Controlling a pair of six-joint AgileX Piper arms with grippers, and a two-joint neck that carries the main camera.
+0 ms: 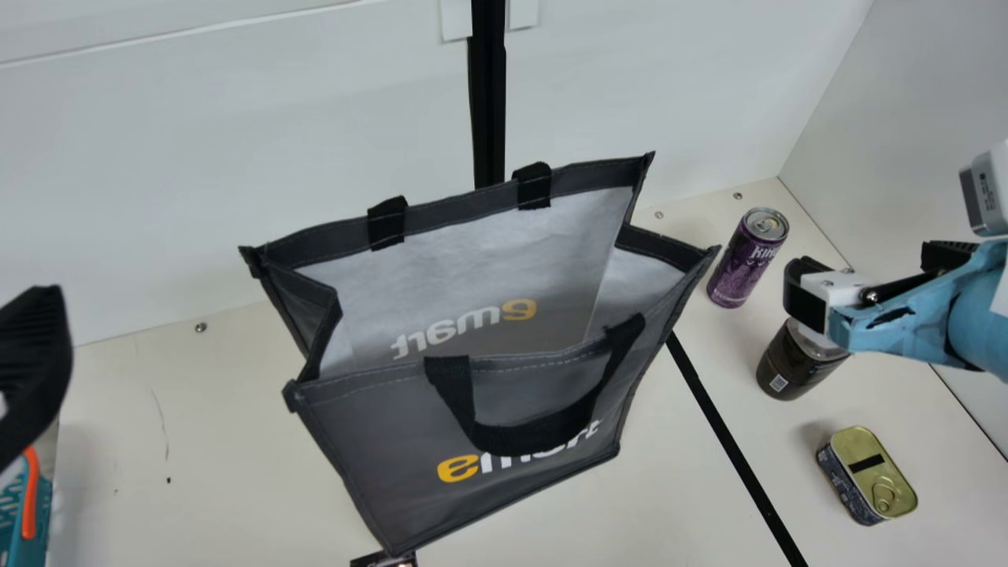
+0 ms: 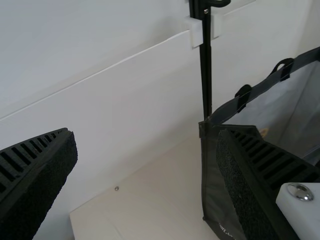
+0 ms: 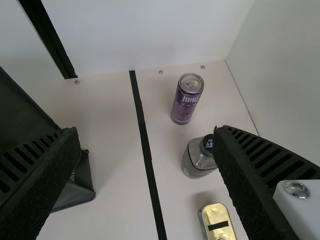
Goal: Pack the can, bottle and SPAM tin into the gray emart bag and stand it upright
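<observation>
- Main view: the gray bag [image 1: 354, 441] stands upright on the cream table [image 1: 213, 441], mouth upward, its broad sides slanting across my view; one handle [image 1: 535, 441] droops over the lettered near side.
- Main view, contents: within the bag I see pale lining with reversed lettering; its floor is hidden from me.
- Main view, to the bag's right: the purple can [image 1: 744, 260] stands with its long axis vertical, top up; nearer me stands the dark bottle [image 1: 795, 362], its upper part hidden. Nearer still the tin [image 1: 870, 472] lies flat, lid up, its long axis running obliquely toward my near side, pull ring at the near end.
- Main view, arms: my right gripper [image 1: 870, 274] is above the bottle in the picture, overlapping it, its two fingers apart; the can is just beyond. My left gripper [image 1: 33, 366] is at the left edge, well apart from the can, bottle and tin.
- Left wrist view: my left gripper [image 2: 146, 134] has its fingers spread wide around nothing; the bag appears partly behind one of them.
- Right wrist view: my right gripper [image 3: 146, 130] is likewise spread, holding nothing. Beyond the gap stands the can; the capped bottle, upright, is partly covered by one finger, with the tin near it. The other finger overlaps the bag.
</observation>
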